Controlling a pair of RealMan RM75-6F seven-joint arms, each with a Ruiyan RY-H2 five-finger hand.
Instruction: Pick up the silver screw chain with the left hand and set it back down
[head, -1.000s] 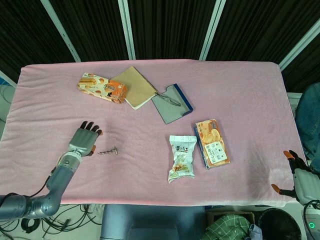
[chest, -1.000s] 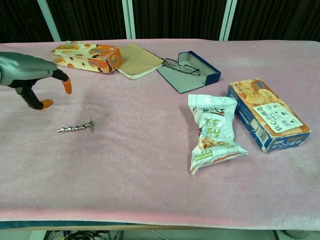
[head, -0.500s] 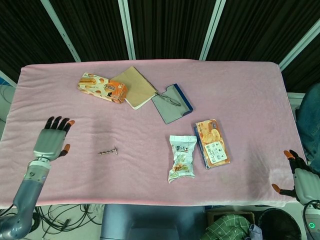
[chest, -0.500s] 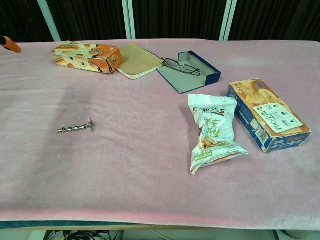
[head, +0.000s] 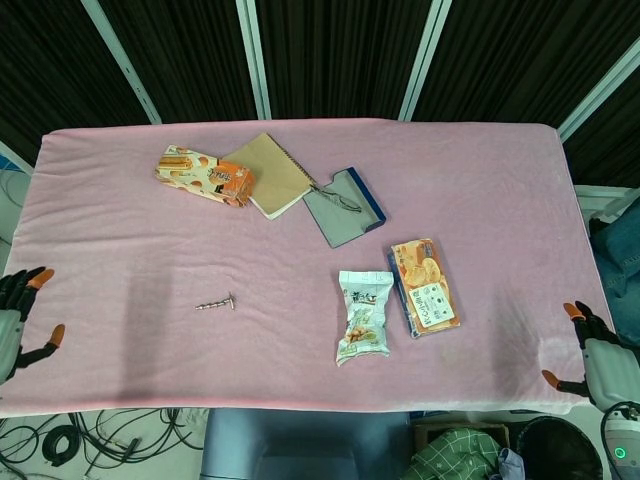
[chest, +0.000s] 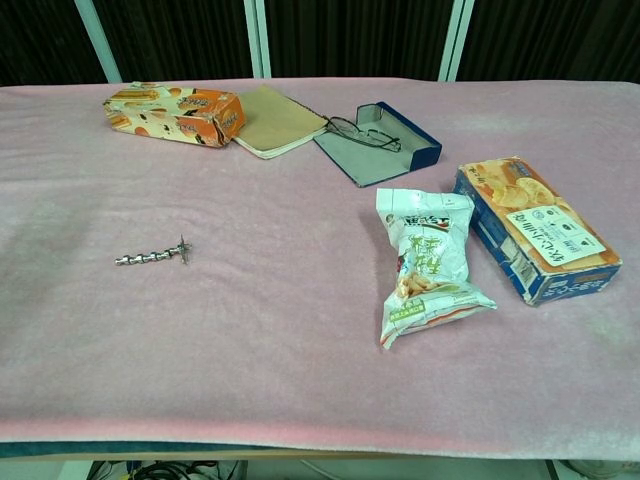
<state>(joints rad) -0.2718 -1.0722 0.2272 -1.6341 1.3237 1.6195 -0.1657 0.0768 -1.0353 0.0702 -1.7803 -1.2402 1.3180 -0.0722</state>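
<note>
Although the left hand (head: 18, 322) hung off the table's left edge with its fingers apart and holding nothing, it was the nearer one to the silver screw chain (head: 216, 303). That chain lay alone on the pink cloth (head: 480, 180), to the right of this hand, with its long axis running roughly left to right. Farther right, the open glasses case (head: 345, 208) held a pair of glasses (head: 336, 198). At the far right edge, the right hand (head: 595, 356) was also spread and empty.
</note>
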